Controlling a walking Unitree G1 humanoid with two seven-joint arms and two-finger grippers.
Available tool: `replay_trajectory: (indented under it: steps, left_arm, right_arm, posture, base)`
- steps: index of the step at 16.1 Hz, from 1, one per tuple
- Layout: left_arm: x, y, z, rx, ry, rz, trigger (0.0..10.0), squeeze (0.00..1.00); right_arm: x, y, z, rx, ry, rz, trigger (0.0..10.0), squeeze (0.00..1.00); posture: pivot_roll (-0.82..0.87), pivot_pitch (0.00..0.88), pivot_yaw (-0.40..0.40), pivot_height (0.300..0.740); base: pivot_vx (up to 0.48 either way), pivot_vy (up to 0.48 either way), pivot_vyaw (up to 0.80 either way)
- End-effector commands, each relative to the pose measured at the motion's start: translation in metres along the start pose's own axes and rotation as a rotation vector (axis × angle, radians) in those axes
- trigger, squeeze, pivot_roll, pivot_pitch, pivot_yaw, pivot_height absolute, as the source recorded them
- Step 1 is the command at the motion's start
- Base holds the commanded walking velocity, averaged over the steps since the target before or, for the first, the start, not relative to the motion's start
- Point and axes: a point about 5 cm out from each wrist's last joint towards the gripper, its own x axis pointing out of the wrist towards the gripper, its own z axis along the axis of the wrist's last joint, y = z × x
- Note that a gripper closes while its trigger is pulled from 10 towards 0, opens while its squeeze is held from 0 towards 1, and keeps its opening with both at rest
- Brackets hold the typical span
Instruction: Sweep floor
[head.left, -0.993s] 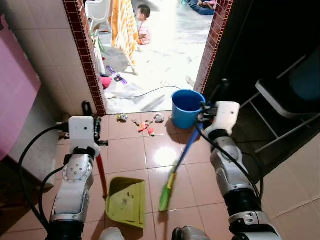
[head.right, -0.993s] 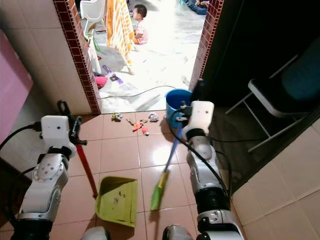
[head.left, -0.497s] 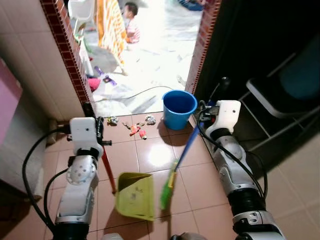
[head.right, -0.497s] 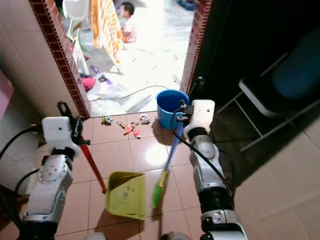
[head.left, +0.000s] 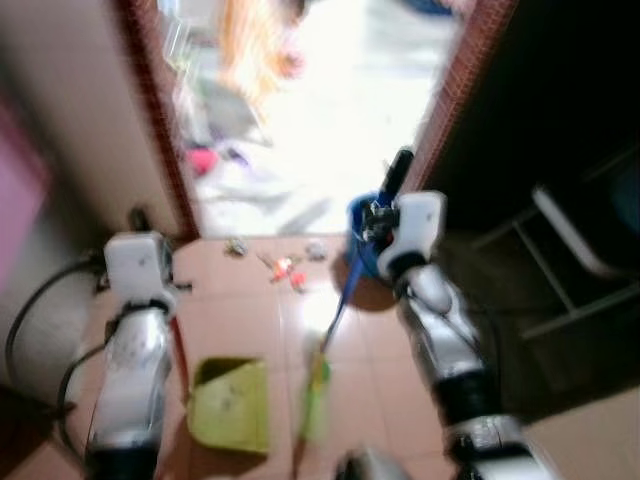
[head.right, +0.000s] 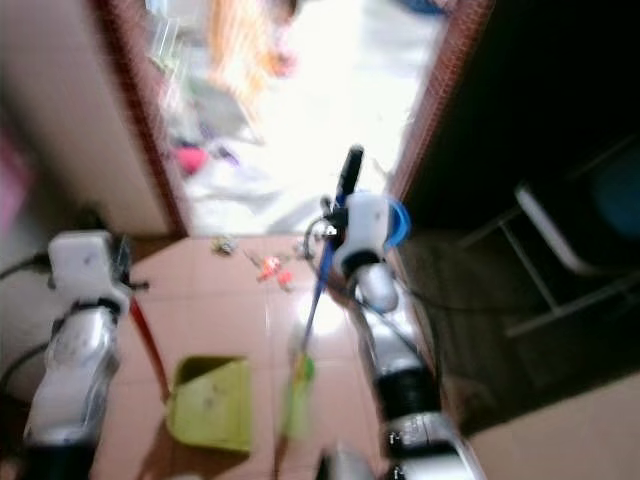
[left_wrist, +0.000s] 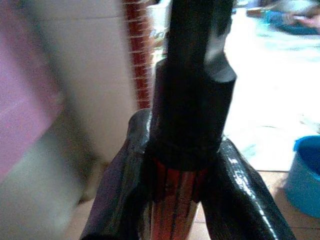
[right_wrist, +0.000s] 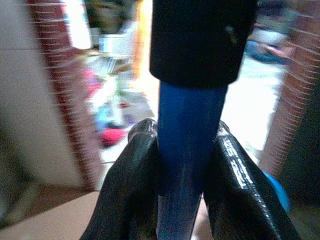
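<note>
The head views are blurred; a tiled floor (head.left: 350, 340) is seen before a brick-edged doorway (head.left: 160, 120) opening onto a bright area; the right gripper (right_wrist: 187, 170) is pressed onto the blue broom handle (right_wrist: 190, 130), one black finger (right_wrist: 130, 180) on each side, just under the handle's black cap; the broom (head.left: 318, 385) slants down from that gripper, its green head resting on the tiles just beside the dustpan (head.left: 230, 405); the left gripper (left_wrist: 182, 185) is clamped on the red dustpan handle (left_wrist: 175, 200) below its black end, and the yellow-green pan is held low at the floor between the two arms; small scraps of litter (head.left: 285, 268) are scattered on the tiles near the doorway, well apart from the broom head; a blue bucket (left_wrist: 305, 175) stands at the doorway's right side, behind the right arm; a dark chair (head.left: 590, 250) is made out at the right.
</note>
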Motion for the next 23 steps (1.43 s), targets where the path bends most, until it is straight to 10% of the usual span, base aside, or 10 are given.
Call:
replay_trajectory:
  steps: [1,23]
  left_arm:
    - [0.002,-0.003,0.017,-0.035,-0.08,-0.017,10.0,0.0]
    - [0.0,-0.023,0.015,0.036,-0.064,-0.084,10.0,0.0]
  right_arm:
    - [0.003,-0.005,0.011,-0.022,-0.043,-0.018,10.0,0.0]
    - [0.015,0.004,0.035,-0.168,-0.148,0.033,10.0,0.0]
  posture:
    - [0.03,0.022,-0.052,0.74]
    - [0.04,0.0,-0.052,0.74]
  base:
    - [0.345,0.334,0.0]
    - [0.424,-0.07,0.0]
